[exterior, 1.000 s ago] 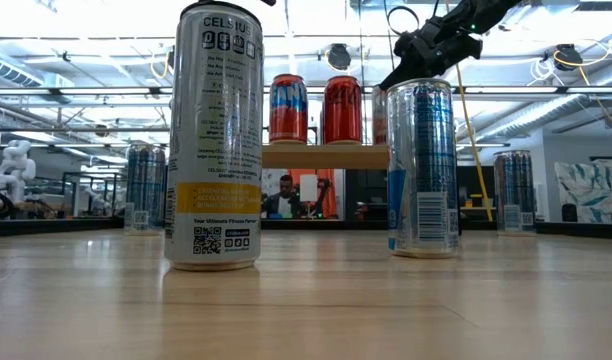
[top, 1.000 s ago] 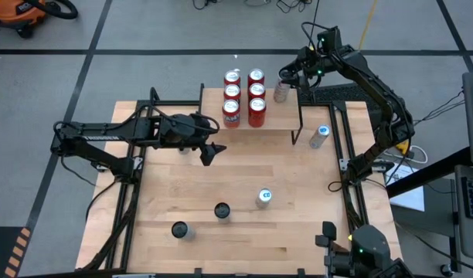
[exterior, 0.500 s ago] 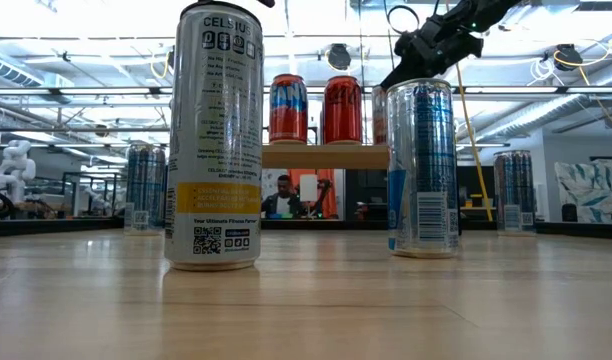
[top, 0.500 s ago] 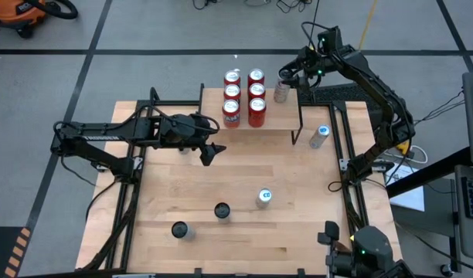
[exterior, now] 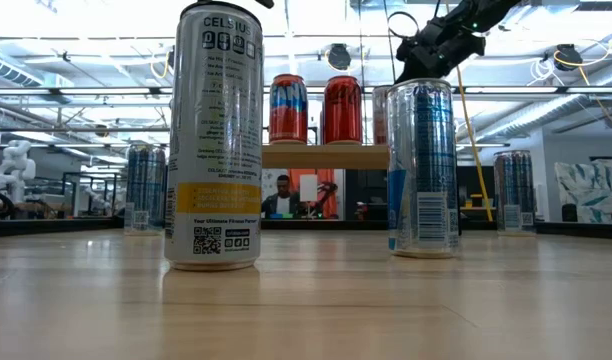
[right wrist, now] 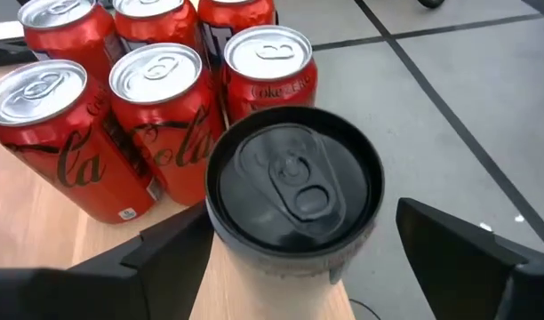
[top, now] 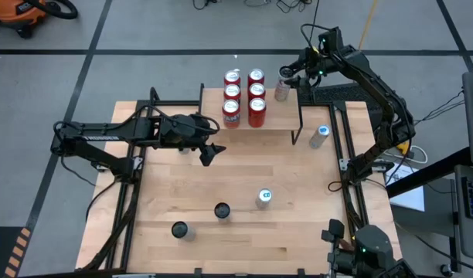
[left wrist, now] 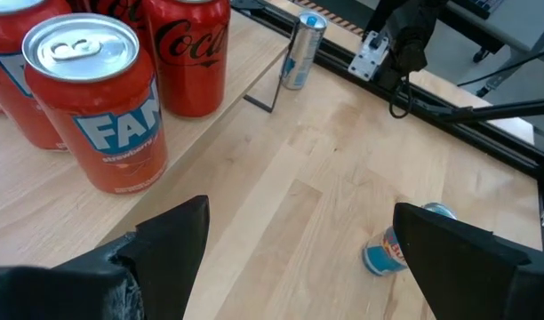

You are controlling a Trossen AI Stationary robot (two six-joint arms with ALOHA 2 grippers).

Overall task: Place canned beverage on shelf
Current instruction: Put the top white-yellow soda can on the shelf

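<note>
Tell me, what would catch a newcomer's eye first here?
Probably the cluster of six red cans packed on the small shelf at the table's far edge. Right beside them stands a black-topped can, with the right end effector open just above it. The left end effector hangs open over the middle of the table.

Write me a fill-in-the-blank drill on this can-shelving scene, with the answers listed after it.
1. The red cans standing on the shelf number ____.
2. The dark-topped can on the shelf stands between the open fingers of the ____ gripper.
3. The left gripper is open and holds ____.
4. The can just beyond the shelf's right end has a ____ top.

Answers: six; right; nothing; blue
</note>
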